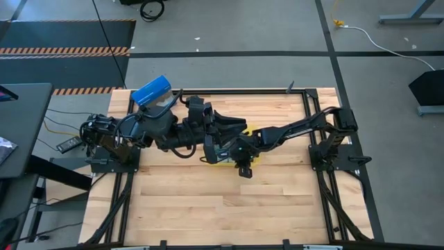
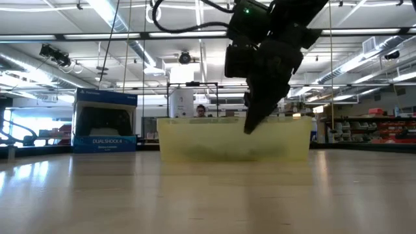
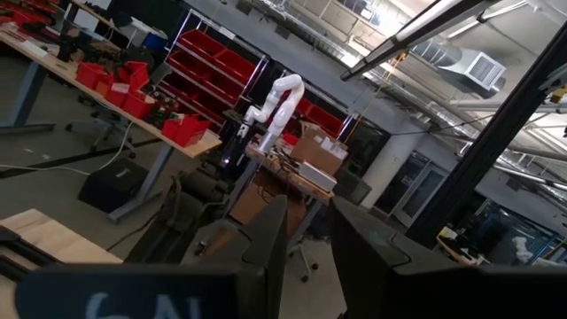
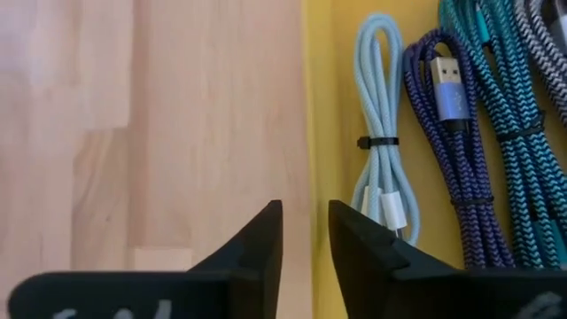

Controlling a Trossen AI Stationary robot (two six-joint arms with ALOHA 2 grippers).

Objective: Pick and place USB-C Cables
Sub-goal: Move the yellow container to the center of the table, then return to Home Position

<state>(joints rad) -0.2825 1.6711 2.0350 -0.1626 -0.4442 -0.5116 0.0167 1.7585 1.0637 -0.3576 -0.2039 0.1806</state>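
Observation:
The shallow yellow tray (image 2: 195, 140) stands mid-table and is mostly hidden under both arms in the high view (image 1: 223, 159). In the right wrist view, pale blue (image 4: 381, 133), purple (image 4: 456, 159), teal (image 4: 505, 106) and grey (image 4: 551, 35) cable bundles lie side by side on the tray floor. The maroon and green cables are out of view. My right gripper (image 4: 306, 232) points down over the tray's side rim (image 4: 317, 106), partly open and empty; it also shows in the low view (image 2: 250, 127). My left gripper (image 3: 308, 244) is raised beside it, partly open and empty, facing the room.
A blue box (image 1: 152, 90) stands at the table's far left; it also shows in the low view (image 2: 104, 123). The two arms cross closely over the tray (image 1: 208, 135). Bare wood (image 1: 229, 208) lies toward the near edge. A person shows far behind the tray (image 2: 200, 111).

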